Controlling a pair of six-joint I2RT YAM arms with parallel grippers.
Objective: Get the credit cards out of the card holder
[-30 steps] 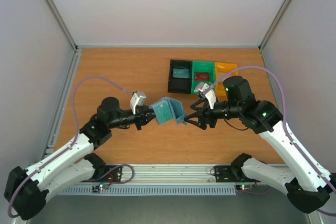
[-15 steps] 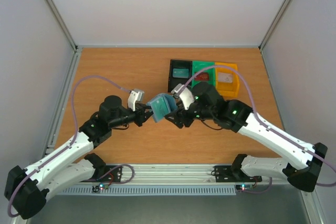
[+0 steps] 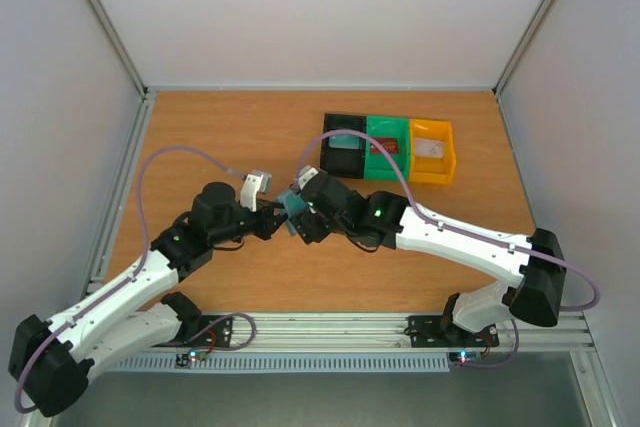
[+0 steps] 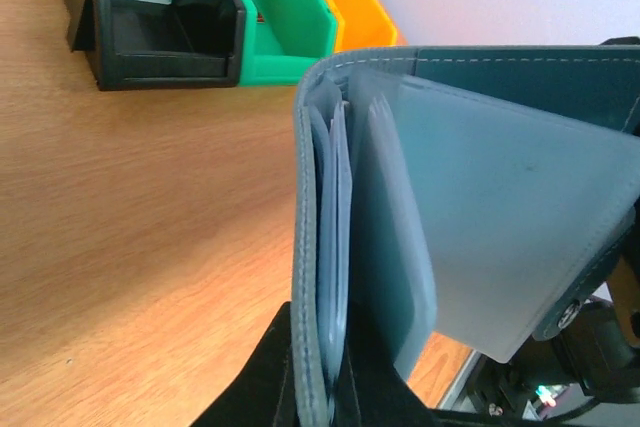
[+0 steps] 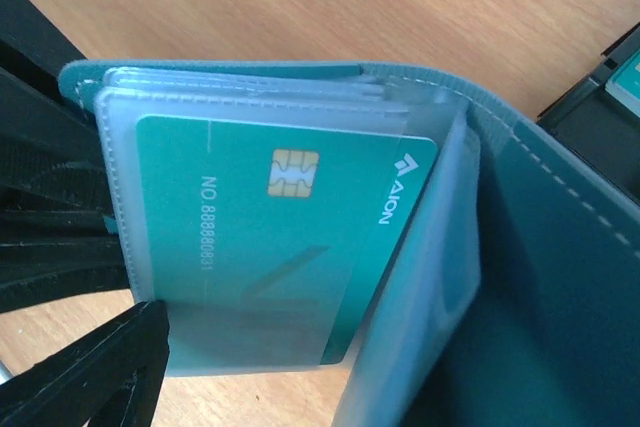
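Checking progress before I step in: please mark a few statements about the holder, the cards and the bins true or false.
1. A chip card sits inside the card holder. True.
2. The card holder is folded shut. False: the left end effector holds it open.
3. The green bin is empty. False: a red card lies in it.
4. The black bin holds a teal card. True.
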